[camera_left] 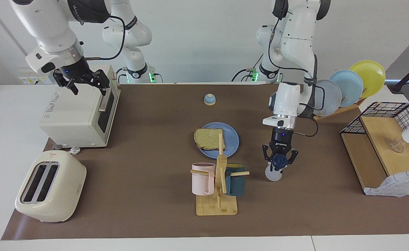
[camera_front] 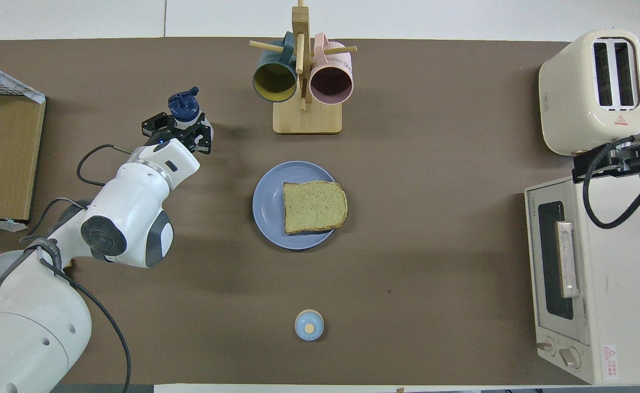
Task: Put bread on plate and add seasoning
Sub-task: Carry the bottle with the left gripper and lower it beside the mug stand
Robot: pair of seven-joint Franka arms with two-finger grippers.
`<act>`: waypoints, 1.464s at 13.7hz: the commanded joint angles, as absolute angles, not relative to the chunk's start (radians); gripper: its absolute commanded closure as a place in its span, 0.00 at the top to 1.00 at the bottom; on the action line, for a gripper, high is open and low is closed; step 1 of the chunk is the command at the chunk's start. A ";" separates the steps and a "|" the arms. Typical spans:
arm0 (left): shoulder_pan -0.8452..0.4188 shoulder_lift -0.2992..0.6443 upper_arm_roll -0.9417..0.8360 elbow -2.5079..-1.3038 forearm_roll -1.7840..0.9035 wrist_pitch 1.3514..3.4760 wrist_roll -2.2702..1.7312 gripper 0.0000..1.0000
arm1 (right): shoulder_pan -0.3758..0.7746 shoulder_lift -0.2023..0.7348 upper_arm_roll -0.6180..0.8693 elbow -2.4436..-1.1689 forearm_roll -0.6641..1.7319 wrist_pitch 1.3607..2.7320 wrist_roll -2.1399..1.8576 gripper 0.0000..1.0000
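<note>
Seasoning bottle [camera_left: 274, 170] clenched near its cap by left gripper [camera_left: 280, 161], over bare desk [camera_left: 148, 146] between mug stand [camera_left: 217, 181] and wooden shelf. Bread [camera_left: 209, 139] lies on plate [camera_left: 231, 139]. Carry upright, tilt only above bread. Right gripper [camera_left: 84, 81] spread wide, waiting over oven [camera_left: 75, 115].

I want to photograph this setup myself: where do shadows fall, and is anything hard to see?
Facing view: soft shadows only, a faint one beside the toaster oven; the mug rack hides part of the bread. Overhead view: soft shadows beside the plate and under the left arm, which hides part of the seasoning.
</note>
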State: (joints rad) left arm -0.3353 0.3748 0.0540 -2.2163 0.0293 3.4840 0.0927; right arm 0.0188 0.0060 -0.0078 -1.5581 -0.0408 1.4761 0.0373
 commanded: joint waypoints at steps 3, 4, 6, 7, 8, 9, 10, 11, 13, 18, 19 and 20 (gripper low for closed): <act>-0.341 0.393 0.060 -2.200 0.044 3.505 0.094 0.00 | 0.005 -0.005 -0.003 -1.571 -0.021 1.482 0.012 1.00; -0.341 0.393 0.060 -2.200 0.044 3.505 0.094 0.00 | 0.005 -0.005 -0.003 -1.571 -0.021 1.482 0.012 1.00; -0.341 0.391 0.060 -2.203 0.045 3.504 0.092 0.06 | 0.005 -0.005 -0.003 -1.571 -0.021 1.482 0.012 1.00; -0.341 0.391 0.060 -2.206 0.044 3.504 0.092 0.19 | 0.005 -0.005 -0.003 -1.571 -0.021 1.482 0.012 1.00; -0.339 0.390 0.060 -2.209 0.043 3.504 0.091 0.31 | 0.005 -0.005 -0.003 -1.571 -0.021 1.482 0.012 1.00; -0.337 0.390 0.060 -2.210 0.043 3.504 0.089 0.39 | 0.005 -0.005 -0.003 -1.571 -0.021 1.482 0.012 1.00; -0.337 0.390 0.060 -2.212 0.041 3.502 0.087 0.57 | 0.005 -0.005 -0.003 -1.571 -0.021 1.482 0.012 1.00; -0.334 0.388 0.060 -2.215 0.041 3.502 0.086 0.84 | 0.005 -0.005 -0.003 -1.571 -0.021 1.482 0.012 1.00; -0.331 0.387 0.060 -2.220 0.041 3.501 0.084 1.00 | 0.005 -0.005 -0.003 -1.571 -0.021 1.482 0.012 1.00; -0.331 0.380 0.060 -2.247 0.041 3.501 0.087 1.00 | 0.005 -0.005 -0.003 -1.571 -0.021 1.482 0.012 1.00; -0.331 0.376 0.060 -2.262 0.040 3.502 0.087 1.00 | 0.005 -0.005 -0.003 -1.571 -0.021 1.482 0.012 1.00; -0.331 0.374 0.060 -2.275 0.040 3.502 0.087 1.00 | 0.005 -0.005 -0.003 -1.571 -0.021 1.482 0.012 1.00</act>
